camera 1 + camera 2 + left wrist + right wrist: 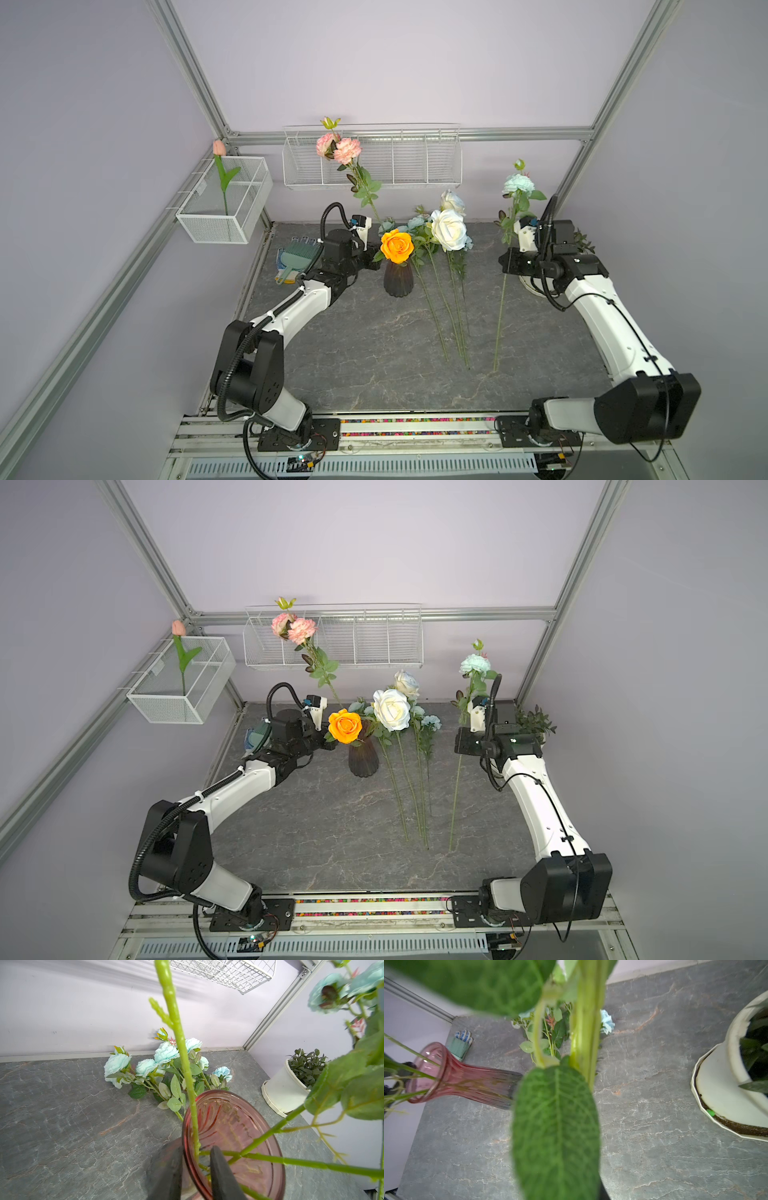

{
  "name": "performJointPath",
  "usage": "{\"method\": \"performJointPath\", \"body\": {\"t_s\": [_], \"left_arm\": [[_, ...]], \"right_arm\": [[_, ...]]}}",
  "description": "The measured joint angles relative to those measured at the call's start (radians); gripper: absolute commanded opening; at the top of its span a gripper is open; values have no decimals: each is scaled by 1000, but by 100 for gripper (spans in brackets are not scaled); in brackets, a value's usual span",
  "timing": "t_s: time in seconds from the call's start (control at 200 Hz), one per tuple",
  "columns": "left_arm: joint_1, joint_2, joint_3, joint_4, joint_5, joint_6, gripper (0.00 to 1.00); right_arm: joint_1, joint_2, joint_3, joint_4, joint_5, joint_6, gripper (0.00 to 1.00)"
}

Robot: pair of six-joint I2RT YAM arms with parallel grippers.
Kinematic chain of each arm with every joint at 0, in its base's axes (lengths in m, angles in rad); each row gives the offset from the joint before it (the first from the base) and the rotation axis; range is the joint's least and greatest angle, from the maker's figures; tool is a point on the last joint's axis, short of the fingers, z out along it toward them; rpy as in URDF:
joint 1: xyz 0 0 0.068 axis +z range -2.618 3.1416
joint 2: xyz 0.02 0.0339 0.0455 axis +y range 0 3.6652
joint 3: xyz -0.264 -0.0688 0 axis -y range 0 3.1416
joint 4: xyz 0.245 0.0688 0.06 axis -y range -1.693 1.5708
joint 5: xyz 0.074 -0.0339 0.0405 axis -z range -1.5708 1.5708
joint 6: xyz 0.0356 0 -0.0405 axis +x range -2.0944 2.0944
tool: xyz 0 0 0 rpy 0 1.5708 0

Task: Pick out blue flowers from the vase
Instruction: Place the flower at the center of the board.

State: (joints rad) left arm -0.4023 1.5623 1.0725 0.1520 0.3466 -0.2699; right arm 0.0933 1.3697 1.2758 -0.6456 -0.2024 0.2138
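The dark ribbed vase (pixel 398 278) stands at the table's centre back and holds an orange rose (pixel 397 246) and the stem of the pink carnations (pixel 338 147). My left gripper (pixel 372 262) is shut on the vase rim (pixel 270 1136), one finger inside and one outside. Several blue flowers (pixel 448 228) lie on the table right of the vase, heads toward the back wall. My right gripper (pixel 508 262) is shut on the stem of another blue flower (pixel 518 185), held nearly upright, stem tip on the table. A leaf (pixel 556 1130) hides the right jaws in the right wrist view.
A white plant pot (pixel 284 1088) stands at the back right, just behind my right wrist. A brush and glove (pixel 293 259) lie at the back left. Two white wire baskets (pixel 374 160) hang on the walls; the left one holds a pink tulip (pixel 219 147).
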Motion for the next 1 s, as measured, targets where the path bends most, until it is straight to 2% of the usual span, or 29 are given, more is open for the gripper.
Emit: {"method": "performJointPath", "body": {"t_s": [0.29, 0.69, 1.0], "left_arm": [[0, 0, 0, -1, 9, -4, 27], [0, -6, 0, -12, 10, -7, 27], [0, -16, 0, -36, 11, -5, 27]], "right_arm": [[-1, 245, 6, 108, 50, -22, 7], [-2, 599, 209, 159, 115, -26, 7], [-3, 758, 309, 172, 128, 3, 7]]}}
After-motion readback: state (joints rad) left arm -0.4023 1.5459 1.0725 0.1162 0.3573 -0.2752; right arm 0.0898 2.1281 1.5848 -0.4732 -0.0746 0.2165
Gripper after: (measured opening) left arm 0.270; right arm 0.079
